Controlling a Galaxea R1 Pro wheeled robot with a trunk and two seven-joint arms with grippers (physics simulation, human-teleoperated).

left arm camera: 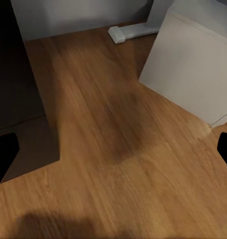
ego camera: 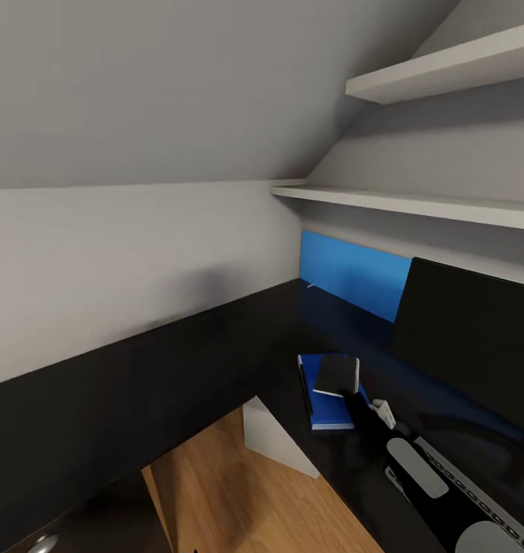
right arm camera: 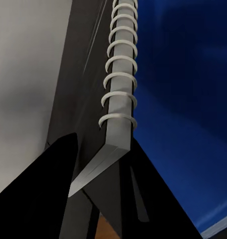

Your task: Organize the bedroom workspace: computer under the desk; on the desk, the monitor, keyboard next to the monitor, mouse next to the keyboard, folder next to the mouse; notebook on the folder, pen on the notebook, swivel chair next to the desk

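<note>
One notebook (ego camera: 337, 375) in right pincer (right arm camera: 101, 169), seemingly above folder (ego camera: 327, 411)

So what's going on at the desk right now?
The right gripper is shut on the notebook, holding it just over the blue folder, which already lies on the black desk beside the monitor. From the head view the notebook looks tilted, not yet flat. The left gripper hangs open over the wood floor near the computer.
</note>
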